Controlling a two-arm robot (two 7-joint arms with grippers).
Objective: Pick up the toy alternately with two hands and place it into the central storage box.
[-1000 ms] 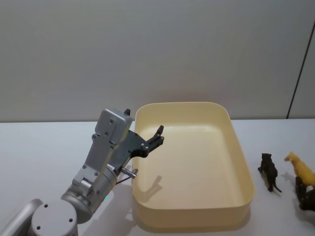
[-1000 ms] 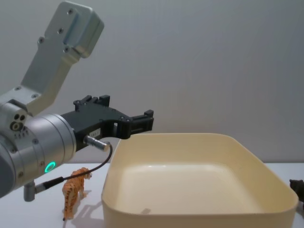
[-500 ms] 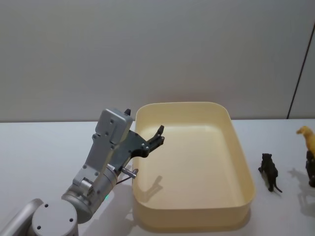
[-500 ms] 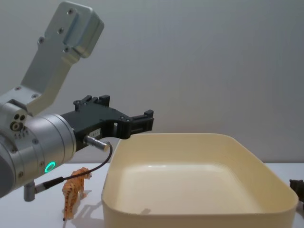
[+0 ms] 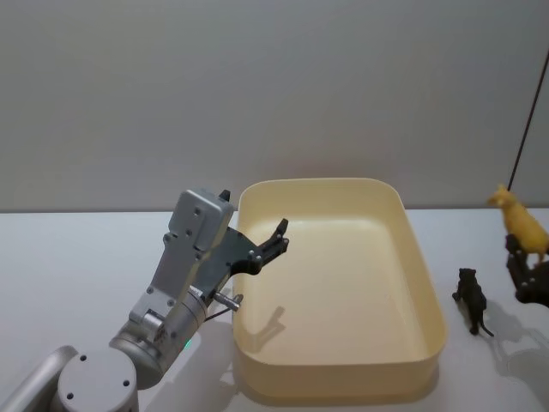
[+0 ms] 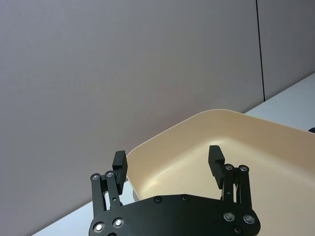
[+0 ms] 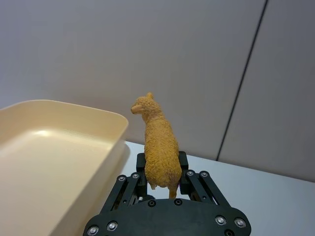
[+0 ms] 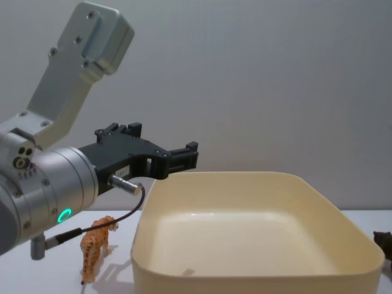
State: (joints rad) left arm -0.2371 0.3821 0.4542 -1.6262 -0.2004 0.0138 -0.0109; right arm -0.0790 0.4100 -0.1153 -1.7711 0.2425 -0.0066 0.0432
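Rising from the counter (image 5: 77, 257) since a second ago, the right tool (image 5: 525, 257) now carries a yellow toy animal (image 5: 517, 221) higher in the air and slightly closer to the box (image 5: 426, 283). The left tool (image 5: 276, 239) has not moved.

The right tool is clamped on the yellow toy animal (image 7: 158, 140), its two black fingers pressing the lower body from either side. The animal stands upright above the fingers, woolly and long-necked, its head turned toward the box (image 7: 98, 162). The cream-yellow box lies beside this tool, apart from it, with nothing inside. A black toy animal (image 5: 470, 299) stands on the counter between the right tool and the box, lower than the tool.

The left tool (image 6: 167, 158) is spread wide with nothing between its fingers. It hangs in the air over the box's left rim, pointing forward and to the right, toward the wall behind the box. In the chest view the left tool (image 8: 184, 158) sits just above the rim of the box (image 8: 257, 278). A striped orange toy tiger (image 8: 97, 245) stands on the counter below the left arm, just outside the box's left wall.
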